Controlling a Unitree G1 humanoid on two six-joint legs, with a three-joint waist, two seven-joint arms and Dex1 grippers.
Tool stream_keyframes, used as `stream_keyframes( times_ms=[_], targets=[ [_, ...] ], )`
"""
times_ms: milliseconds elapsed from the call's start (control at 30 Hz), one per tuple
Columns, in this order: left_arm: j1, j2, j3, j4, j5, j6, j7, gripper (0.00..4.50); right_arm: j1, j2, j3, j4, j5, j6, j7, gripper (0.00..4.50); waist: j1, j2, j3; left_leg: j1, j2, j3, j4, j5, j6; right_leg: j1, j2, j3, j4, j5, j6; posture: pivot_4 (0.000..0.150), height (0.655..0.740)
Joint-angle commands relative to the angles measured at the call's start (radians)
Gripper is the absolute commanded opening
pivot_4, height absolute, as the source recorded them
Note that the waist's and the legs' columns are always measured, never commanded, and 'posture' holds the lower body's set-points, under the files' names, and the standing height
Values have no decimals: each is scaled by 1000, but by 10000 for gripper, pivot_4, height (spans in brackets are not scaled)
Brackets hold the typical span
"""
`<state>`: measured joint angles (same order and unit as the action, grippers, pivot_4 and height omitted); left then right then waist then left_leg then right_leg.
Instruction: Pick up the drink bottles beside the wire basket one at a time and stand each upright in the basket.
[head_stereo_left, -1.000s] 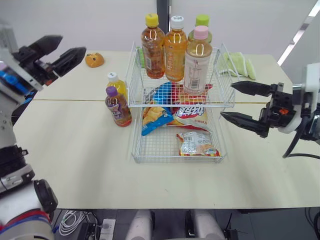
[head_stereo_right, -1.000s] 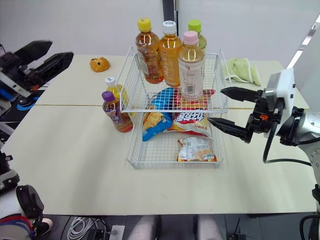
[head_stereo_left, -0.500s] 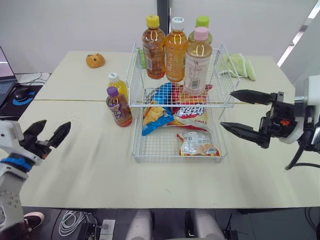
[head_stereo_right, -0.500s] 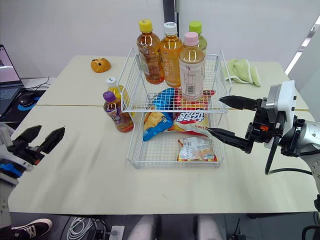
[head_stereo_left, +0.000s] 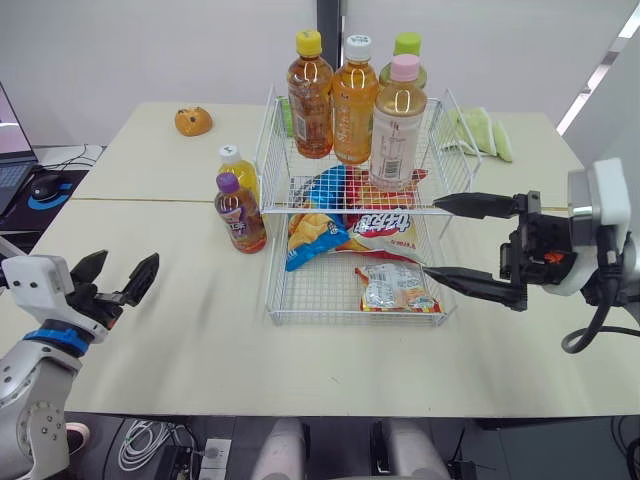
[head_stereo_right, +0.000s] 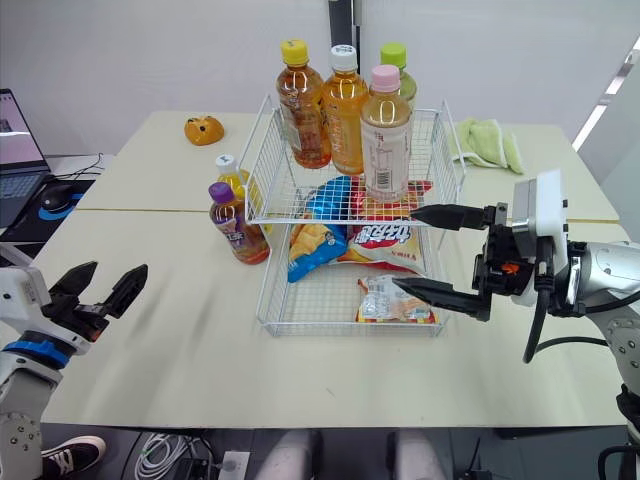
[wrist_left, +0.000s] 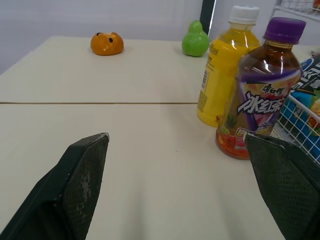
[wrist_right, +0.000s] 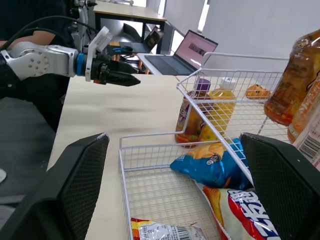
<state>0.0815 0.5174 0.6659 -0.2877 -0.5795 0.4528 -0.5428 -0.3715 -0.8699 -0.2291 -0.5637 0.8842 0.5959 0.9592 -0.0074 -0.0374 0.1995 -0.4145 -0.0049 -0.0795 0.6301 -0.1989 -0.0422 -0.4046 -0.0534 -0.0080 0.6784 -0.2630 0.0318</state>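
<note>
Two bottles stand on the table left of the wire basket (head_stereo_left: 355, 318): a purple-capped red tea bottle (head_stereo_left: 239, 212) and, behind it, a white-capped yellow juice bottle (head_stereo_left: 236, 172). Several bottles stand upright in the basket's upper tier, among them a pink-capped one (head_stereo_left: 396, 125) and a yellow-capped one (head_stereo_left: 310, 95). My left gripper (head_stereo_left: 125, 262) is open, low over the table's front left, well short of the purple-capped bottle (wrist_left: 260, 110). My right gripper (head_stereo_left: 435, 236) is open wide at the basket's right side, holding nothing.
Snack bags (head_stereo_left: 398, 288) lie in the basket's lower tier. An orange toy (head_stereo_left: 192, 121) sits at the far left of the table, a green pear toy (wrist_left: 195, 41) behind the bottles, a green cloth (head_stereo_left: 478, 130) at the back right. A laptop (head_stereo_right: 15, 115) stands off the table's left.
My left arm dropped from high at the far left to the table's front left, then edged toward the bottles. My right gripper moved left, closer to the basket.
</note>
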Motion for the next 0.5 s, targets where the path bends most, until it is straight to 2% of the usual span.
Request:
stream_keyframes(
  times_ms=[33,500],
  targets=[
    [17,-6,-1,-63,-24,-4,24,44876,-19,11,6,0,-9,-32,13,45000,0,0,0,0,0,0,0,0,0,0,0,0,0,0,0,1500,7400],
    [45,5,-4,-165,-107,7,59,44876,-90,31,51,52,-40,-45,24,45000,3,0,0,0,0,0,0,0,0,0,0,0,0,0,0,1500,7400]
  ],
)
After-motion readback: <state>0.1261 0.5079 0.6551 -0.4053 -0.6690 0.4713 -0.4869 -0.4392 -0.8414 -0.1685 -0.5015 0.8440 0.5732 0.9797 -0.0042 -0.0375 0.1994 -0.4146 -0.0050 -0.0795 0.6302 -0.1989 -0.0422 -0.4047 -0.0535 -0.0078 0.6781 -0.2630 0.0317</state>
